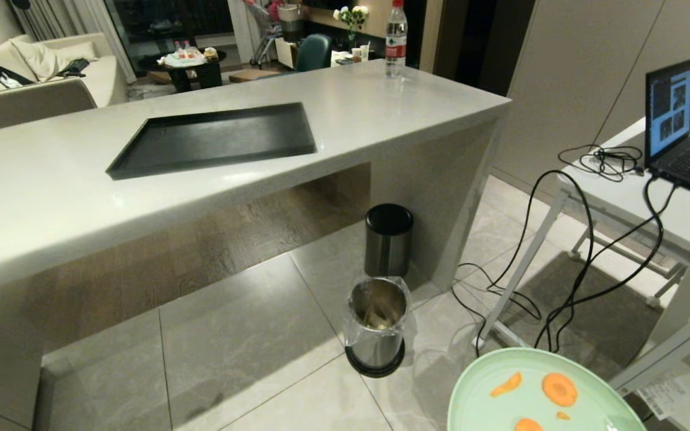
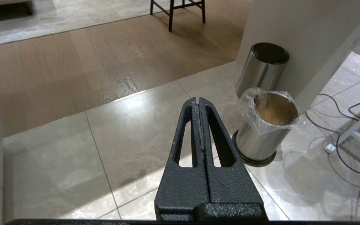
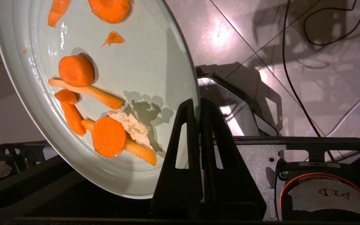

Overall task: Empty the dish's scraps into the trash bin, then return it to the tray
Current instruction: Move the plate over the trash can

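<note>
From the head view, a long pale bench (image 1: 333,114) runs across the room with the black tray (image 1: 213,139) lying flat on it and a water bottle (image 1: 396,37) standing at its far end. Beyond it are a beige sofa (image 1: 39,78) and a low dark table. On the grey tiled floor (image 1: 231,335) below the bench's end stand 2 steel bins: the black-topped bin (image 1: 388,239) against the bench leg, and just in front of it the trash bin (image 1: 377,326) with its clear bag liner. To the right a white side table (image 1: 650,197) carries an open laptop (image 1: 677,126), with black cables trailing to the floor. The dish (image 1: 536,395) shows at the lower right, well apart from the tray, with orange scraps (image 1: 559,389) on it.

In the left wrist view, the left gripper (image 2: 198,101) hangs over the tiles with its fingers pressed together and nothing between them; both bins stand near it, beside wooden flooring.

In the right wrist view, the right gripper (image 3: 197,104) is pinched tight on the dish's rim, the dish tilted, carrot rounds, sticks and 1 pale piece resting on it.
</note>
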`<state>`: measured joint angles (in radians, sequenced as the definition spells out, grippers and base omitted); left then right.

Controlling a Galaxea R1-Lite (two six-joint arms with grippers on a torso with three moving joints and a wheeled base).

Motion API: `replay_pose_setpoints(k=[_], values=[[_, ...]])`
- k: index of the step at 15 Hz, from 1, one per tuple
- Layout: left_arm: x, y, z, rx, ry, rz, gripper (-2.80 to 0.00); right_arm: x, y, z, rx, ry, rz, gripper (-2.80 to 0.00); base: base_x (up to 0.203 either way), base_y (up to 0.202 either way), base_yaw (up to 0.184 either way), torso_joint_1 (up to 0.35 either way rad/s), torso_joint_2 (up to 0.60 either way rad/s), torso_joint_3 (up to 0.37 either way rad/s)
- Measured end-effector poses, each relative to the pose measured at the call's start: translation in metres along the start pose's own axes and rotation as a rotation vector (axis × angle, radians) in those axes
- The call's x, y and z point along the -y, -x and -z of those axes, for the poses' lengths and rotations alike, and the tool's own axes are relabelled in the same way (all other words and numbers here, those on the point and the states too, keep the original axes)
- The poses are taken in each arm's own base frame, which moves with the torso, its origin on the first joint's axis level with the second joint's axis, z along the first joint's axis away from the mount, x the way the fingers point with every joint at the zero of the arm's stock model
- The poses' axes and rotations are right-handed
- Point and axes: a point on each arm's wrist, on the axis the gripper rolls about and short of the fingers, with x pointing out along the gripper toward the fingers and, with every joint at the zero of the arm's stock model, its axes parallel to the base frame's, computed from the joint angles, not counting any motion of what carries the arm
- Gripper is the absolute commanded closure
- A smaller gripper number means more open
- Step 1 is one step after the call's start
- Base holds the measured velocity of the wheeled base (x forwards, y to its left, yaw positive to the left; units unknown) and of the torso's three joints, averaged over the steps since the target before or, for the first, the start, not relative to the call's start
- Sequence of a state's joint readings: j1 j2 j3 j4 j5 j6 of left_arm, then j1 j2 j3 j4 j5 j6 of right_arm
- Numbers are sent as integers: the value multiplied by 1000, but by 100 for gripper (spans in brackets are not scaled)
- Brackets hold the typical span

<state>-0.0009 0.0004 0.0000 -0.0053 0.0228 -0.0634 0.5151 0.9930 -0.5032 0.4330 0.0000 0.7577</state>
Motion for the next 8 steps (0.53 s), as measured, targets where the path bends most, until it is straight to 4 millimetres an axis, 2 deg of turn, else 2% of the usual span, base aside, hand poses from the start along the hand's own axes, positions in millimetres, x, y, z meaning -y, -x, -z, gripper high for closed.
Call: replay_pose_setpoints(k=[8], values=[[0, 0, 0, 0, 0, 0, 0, 0, 0, 0, -1, 1, 1, 0, 0, 0, 0, -30, 439, 415]])
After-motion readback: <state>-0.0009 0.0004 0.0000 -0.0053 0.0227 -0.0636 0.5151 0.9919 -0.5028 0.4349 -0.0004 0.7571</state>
